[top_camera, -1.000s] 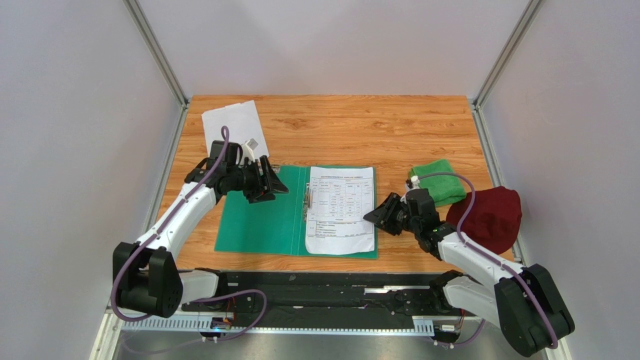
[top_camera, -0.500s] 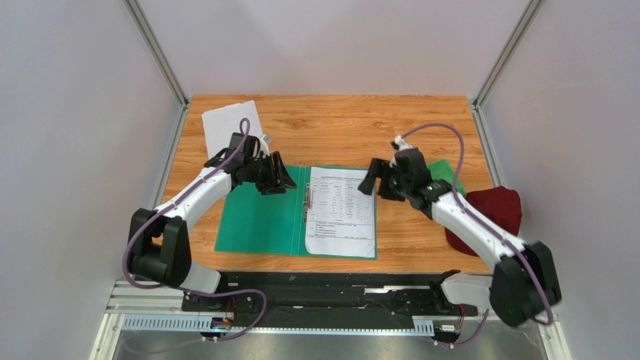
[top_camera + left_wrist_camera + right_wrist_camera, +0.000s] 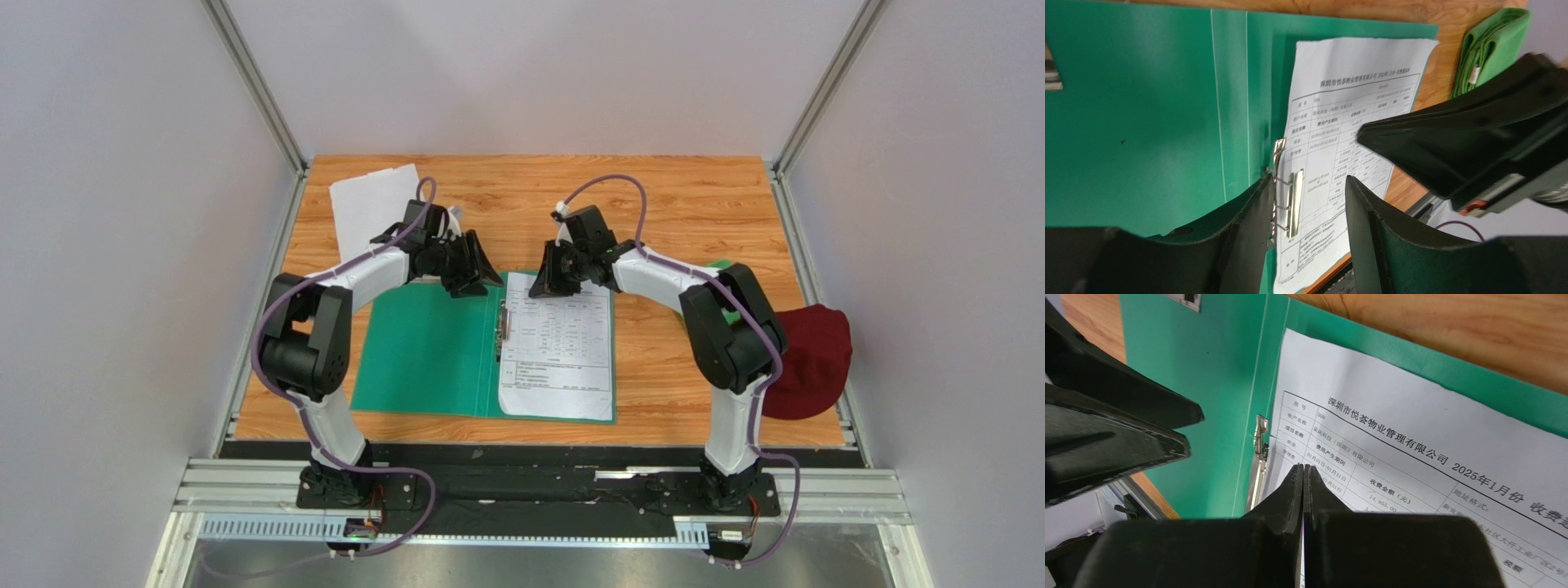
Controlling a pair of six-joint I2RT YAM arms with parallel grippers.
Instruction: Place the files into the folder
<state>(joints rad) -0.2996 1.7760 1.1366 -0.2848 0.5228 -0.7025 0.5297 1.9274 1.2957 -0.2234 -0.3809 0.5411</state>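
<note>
Folder (image 3: pixel 417 355) lies open and flat mid-surface (image 3: pixel 662 196), inside face up. Printed sheet (image 3: pixel 558 343) is on its right half, text up, left edge at the metal clip (image 3: pixel 1293 202) by the spine. The sheet's bottom right corner hangs just past the folder edge. Second sheet (image 3: pixel 374 202) sits blank side up at the far left corner, off the folder.

Left pincer (image 3: pixel 1309 184): jaws apart, nothing between them. It hovers over the folder's far edge near the spine, and its wrist view has the clip framed in the gap.

Right pincer (image 3: pixel 1303 468): fingers pressed together with no paper visibly between them. Tips are over the sheet's top left area, just beside the clip. Can't tell from either view whether they touch the paper.

The two pincers face each other across the spine, close but apart.

Green cloth (image 3: pixel 1490 52) is right of the folder, largely hidden by the right arm from the top. Dark red cloth item (image 3: pixel 816 349) is at the right edge.
</note>
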